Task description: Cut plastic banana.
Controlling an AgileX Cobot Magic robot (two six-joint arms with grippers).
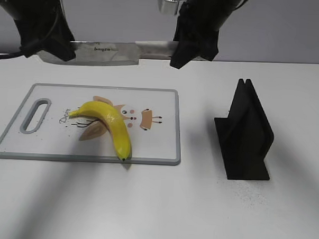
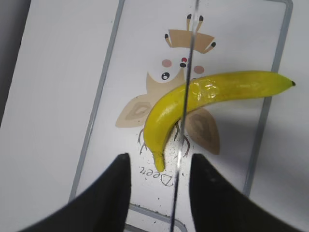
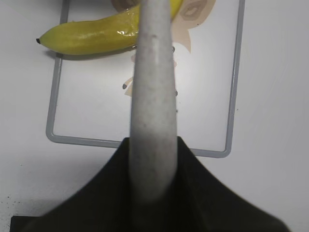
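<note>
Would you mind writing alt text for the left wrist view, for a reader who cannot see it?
A thin knife blade, seen edge-on, runs between the two dark fingers of the left gripper and lines up over a yellow plastic banana. The banana lies on a white cutting board printed with a cartoon deer.

Lighting: bright, even, diffuse, from above; white desk (image 1: 282,220) close to overexposed; shadows soft and pale, a faint one under the banana (image 1: 110,121), a broad grey smear on the desk at lower left of the exterior view; small glare patch on the banana in both wrist views; dull sheen on the knife (image 1: 107,52) blade. Focus: exterior view sharp on board (image 1: 165,106) and stand (image 1: 247,135), dark arms at top soft; left wrist view, fingers (image 2: 104,203) blurred, board crisp; right wrist view, knife handle and hand (image 3: 152,193) heavily out of focus.
</note>
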